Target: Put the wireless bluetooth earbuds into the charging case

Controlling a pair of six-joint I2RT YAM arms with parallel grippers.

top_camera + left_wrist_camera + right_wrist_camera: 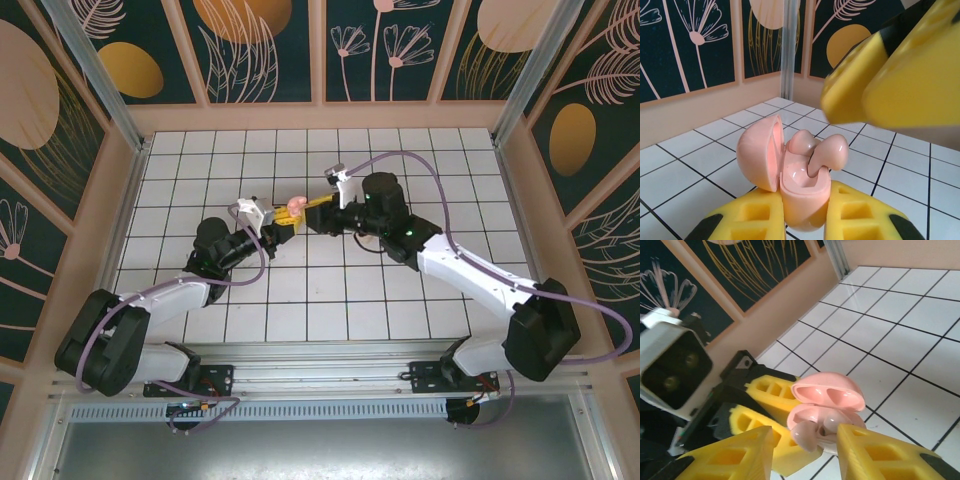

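Charging case [800, 190] sits clamped in left tool [805, 217].

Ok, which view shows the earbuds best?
Left wrist: both earbuds sit close and unobstructed in the open charging case. Right wrist has them partly behind the right gripper's finger. Top external makes the case a pink speck, earbuds too small to tell.
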